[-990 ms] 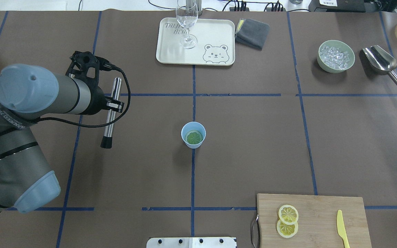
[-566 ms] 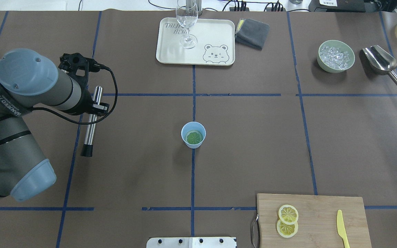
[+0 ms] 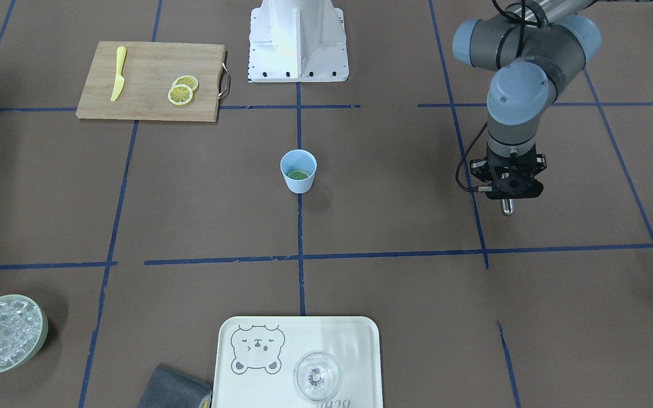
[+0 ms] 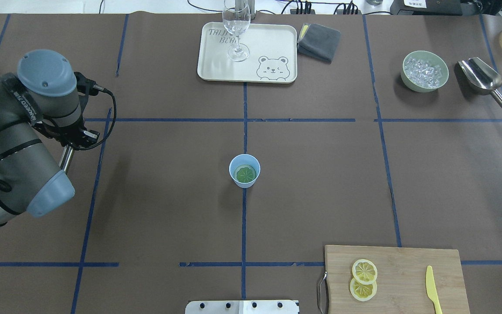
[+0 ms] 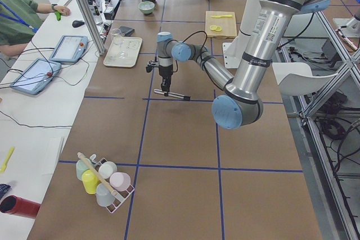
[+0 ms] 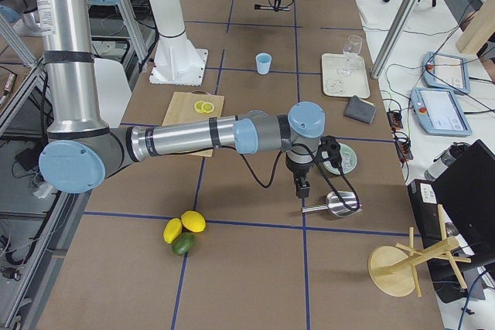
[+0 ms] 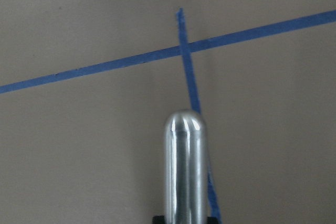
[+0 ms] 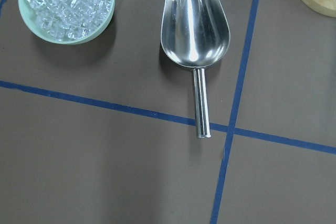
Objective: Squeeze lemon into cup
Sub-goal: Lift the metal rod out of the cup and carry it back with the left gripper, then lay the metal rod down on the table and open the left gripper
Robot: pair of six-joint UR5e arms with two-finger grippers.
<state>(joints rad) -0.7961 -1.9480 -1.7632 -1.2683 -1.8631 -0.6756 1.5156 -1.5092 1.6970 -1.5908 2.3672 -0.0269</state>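
Lemon slice [image 4: 245,174] flat inside cup [image 3: 298,182] at table centre; well apart, left gripper [image 3: 508,194] clenched on metal rod [image 7: 185,166]; right gripper [image 6: 300,188], in side view only, above scoop [image 8: 195,30] beside ice bowl [image 8: 31,27], finger state impossible to tell.

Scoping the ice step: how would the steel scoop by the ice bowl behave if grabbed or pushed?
The scoop looks like rigid polished metal, so probably stiff, but slippery at its thin round handle. Its curved underside may let it rock or pivot when pushed. It lies low and open side up, apart from the ice bowl, so tipping seems unlikely.
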